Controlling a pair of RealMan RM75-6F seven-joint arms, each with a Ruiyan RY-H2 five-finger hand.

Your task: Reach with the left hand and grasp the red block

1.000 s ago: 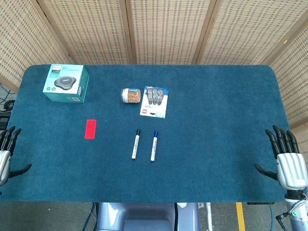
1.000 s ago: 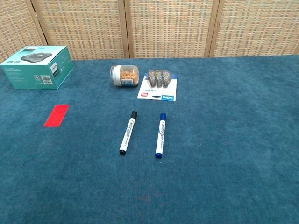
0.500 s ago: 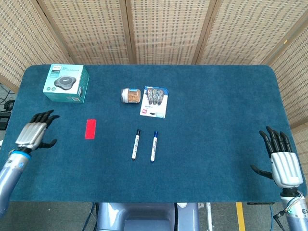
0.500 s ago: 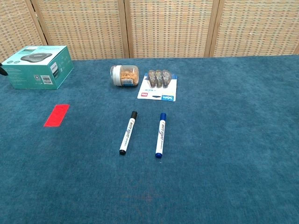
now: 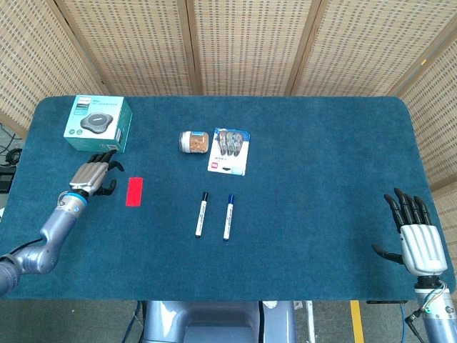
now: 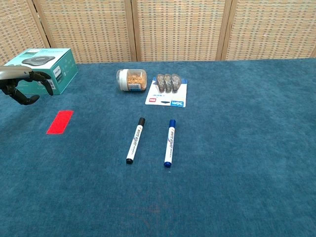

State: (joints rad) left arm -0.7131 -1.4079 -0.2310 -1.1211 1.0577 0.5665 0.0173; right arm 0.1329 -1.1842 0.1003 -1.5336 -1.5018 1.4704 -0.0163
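Observation:
The red block point(image 5: 134, 191) point(image 6: 59, 121) lies flat on the blue table cloth, left of centre. My left hand point(image 5: 93, 174) point(image 6: 22, 84) hovers just left of it and a little farther back, fingers apart and holding nothing. It is apart from the block. My right hand point(image 5: 418, 236) stays at the table's front right edge, fingers spread and empty; the chest view does not show it.
A teal box point(image 5: 98, 123) point(image 6: 40, 70) stands at the back left, close behind the left hand. A small jar point(image 5: 194, 141) and a blister pack point(image 5: 229, 151) lie mid-table. A black marker point(image 5: 202, 214) and a blue marker point(image 5: 228, 216) lie right of the block.
My left hand has swept from the table's front left edge forward and rightward, ending close beside the red block. The right hand has drifted slightly to the left.

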